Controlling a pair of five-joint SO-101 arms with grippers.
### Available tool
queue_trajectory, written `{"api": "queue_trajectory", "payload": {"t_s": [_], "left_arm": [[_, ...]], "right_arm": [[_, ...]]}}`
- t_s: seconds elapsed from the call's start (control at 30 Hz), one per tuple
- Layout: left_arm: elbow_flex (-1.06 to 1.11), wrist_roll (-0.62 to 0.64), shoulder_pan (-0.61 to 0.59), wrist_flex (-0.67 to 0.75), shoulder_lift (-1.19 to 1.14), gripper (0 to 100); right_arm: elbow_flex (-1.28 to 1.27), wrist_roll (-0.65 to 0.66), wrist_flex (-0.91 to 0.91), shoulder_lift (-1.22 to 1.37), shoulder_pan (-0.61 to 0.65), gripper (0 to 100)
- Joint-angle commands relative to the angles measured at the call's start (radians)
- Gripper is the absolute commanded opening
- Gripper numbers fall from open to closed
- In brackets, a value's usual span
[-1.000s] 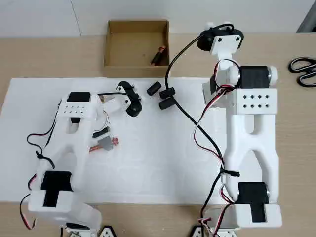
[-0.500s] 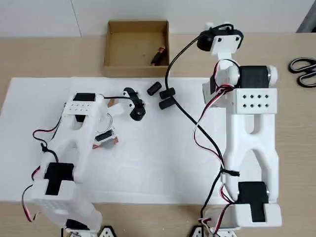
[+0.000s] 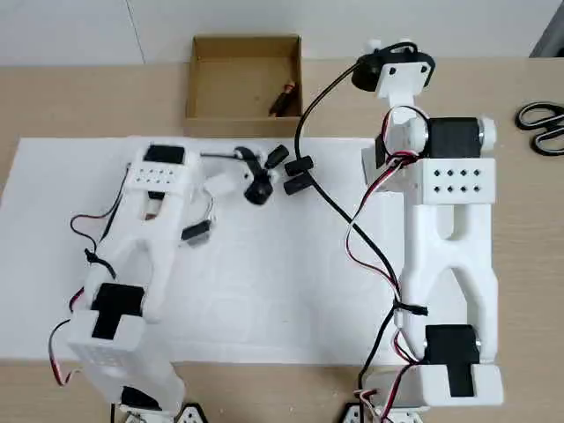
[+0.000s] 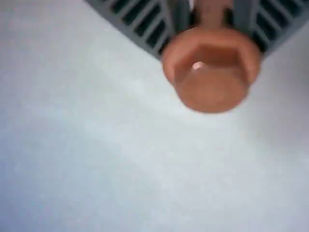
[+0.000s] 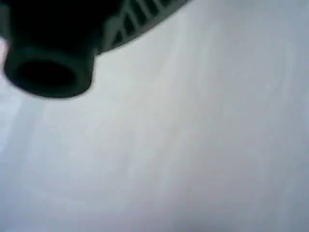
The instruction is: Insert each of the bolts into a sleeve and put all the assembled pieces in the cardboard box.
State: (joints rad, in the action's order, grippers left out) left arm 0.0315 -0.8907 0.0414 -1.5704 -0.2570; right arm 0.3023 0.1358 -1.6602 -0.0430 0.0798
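Note:
A copper bolt (image 4: 210, 70) with a hexagonal head sits between the grey ribbed pads (image 4: 135, 19) of my left gripper (image 4: 211, 12), which is shut on it just above the white mat. In the high view the left gripper (image 3: 196, 231) hangs under the left arm, short of three loose black sleeves (image 3: 298, 183) on the mat. My right gripper (image 5: 72, 19) is shut on a black sleeve (image 5: 48, 70), whose open end faces the camera above the mat. The cardboard box (image 3: 201, 88) at the back holds one dark assembled piece (image 3: 282, 99).
The white mat (image 3: 264, 291) covers the middle of the wooden table. The right arm (image 3: 448, 185) stands along the mat's right edge, its black cable (image 3: 339, 207) running across the mat. Scissors (image 3: 542, 126) lie at the far right.
The left arm has stretched away from its base towards the loose sleeves and the box, carrying the bolt with it. The right arm has not moved.

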Motion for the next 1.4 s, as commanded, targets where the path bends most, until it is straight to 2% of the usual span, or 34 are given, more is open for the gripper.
{"api": "queue_trajectory", "payload": {"t_s": [0.0, 0.13, 0.27, 0.43, 0.53, 0.67, 0.73, 0.8, 0.9, 1.07, 1.23, 1.37], "left_arm": [[-0.208, 0.041, 0.0, -0.161, 0.011, 0], [-0.394, 0.219, -0.028, -0.183, 0.035, 0], [-0.496, 0.443, -0.055, -0.183, 0.222, 0], [-0.499, 0.457, -0.038, -0.178, 0.525, 0], [-0.427, 0.459, -0.034, -0.178, 0.655, 0], [-0.185, 0.46, -0.026, -0.175, 0.727, 0], [-0.065, 0.523, 0.012, -0.173, 0.735, 0], [-0.033, 0.649, 0.049, -0.152, 0.741, 0], [-0.051, 0.852, 0.08, -0.049, 0.766, 0], [-0.027, 1.076, 0.129, 0.149, 0.812, 0], [0.122, 1.132, 0.23, 0.279, 0.815, 0], [0.246, 1.134, 0.316, 0.514, 0.822, 0]], "right_arm": [[0.005, 0.008, 0.002, -0.062, 0.001, 0.3], [0.006, 0.006, 0.001, -0.064, 0.015, 0.3], [0.006, 0.009, -0.002, -0.113, 0.061, 0.3], [-0.06, 0.008, -0.013, -0.383, 0.137, 0.3], [-0.209, 0.006, -0.005, -0.588, 0.191, 0.3], [-0.497, 0.005, 0.119, -0.828, 0.202, 0.3], [-0.678, 0.005, 0.234, -0.921, 0.202, 0.3], [-0.862, 0.005, 0.381, -1.012, 0.202, 0.3], [-1.096, 0.005, 0.59, -1.135, 0.206, 0.3], [-1.419, -0.011, 0.86, -1.365, 0.206, 0.4], [-1.711, -0.126, 1.007, -1.629, 0.208, 0.4], [-1.803, -0.181, 0.943, -1.778, 0.248, 0.4]]}}
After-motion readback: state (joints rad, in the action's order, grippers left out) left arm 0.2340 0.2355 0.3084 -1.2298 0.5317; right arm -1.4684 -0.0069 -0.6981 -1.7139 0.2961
